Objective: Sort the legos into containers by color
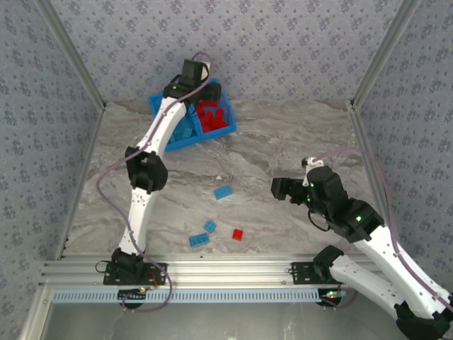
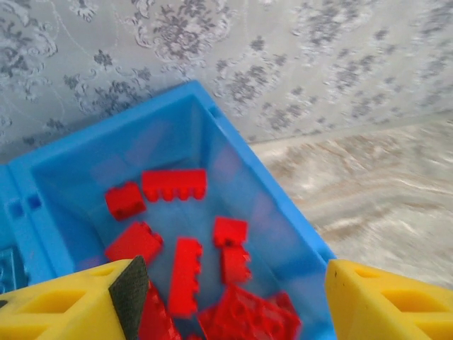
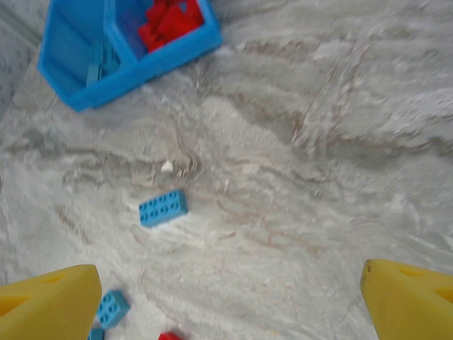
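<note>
Red legos (image 2: pixel 185 276) lie in the bin compartment (image 2: pixel 283 219) below the left fingers (image 2: pixel 64 304).

A: What colour is the bin (image 2: pixel 283 212)?
B: Bright blue. The legos (image 2: pixel 185 273) in it are red and blue.
A: And the tabletop (image 3: pixel 318 177)?
B: Grey with swirly brown streaks. One brick (image 3: pixel 163 208) on it is light blue.
A: The wall (image 2: pixel 318 64)?
B: Grey with little flowers. The arms (image 1: pixel 139 209) are white and black. The left tool (image 2: pixel 230 304) has yellow fingers (image 2: pixel 382 297)
</note>
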Action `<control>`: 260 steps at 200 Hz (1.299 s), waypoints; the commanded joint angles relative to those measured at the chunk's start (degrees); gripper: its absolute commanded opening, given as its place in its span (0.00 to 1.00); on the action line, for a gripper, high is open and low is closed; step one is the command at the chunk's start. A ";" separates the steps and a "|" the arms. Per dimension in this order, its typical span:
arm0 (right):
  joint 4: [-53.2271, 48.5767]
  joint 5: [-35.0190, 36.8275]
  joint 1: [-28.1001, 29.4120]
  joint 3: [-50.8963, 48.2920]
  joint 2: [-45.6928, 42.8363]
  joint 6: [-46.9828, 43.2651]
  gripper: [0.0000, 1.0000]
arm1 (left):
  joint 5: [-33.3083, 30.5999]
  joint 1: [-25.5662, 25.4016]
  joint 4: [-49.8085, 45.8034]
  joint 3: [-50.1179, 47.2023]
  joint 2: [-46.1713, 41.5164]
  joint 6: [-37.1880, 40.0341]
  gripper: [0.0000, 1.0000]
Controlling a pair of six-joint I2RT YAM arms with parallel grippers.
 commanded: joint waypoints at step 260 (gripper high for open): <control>3.68 -8.16 28.33 4.41 54.34 -25.83 0.41 | 4.76 -6.79 -1.06 -81.43 -75.75 -2.07 0.99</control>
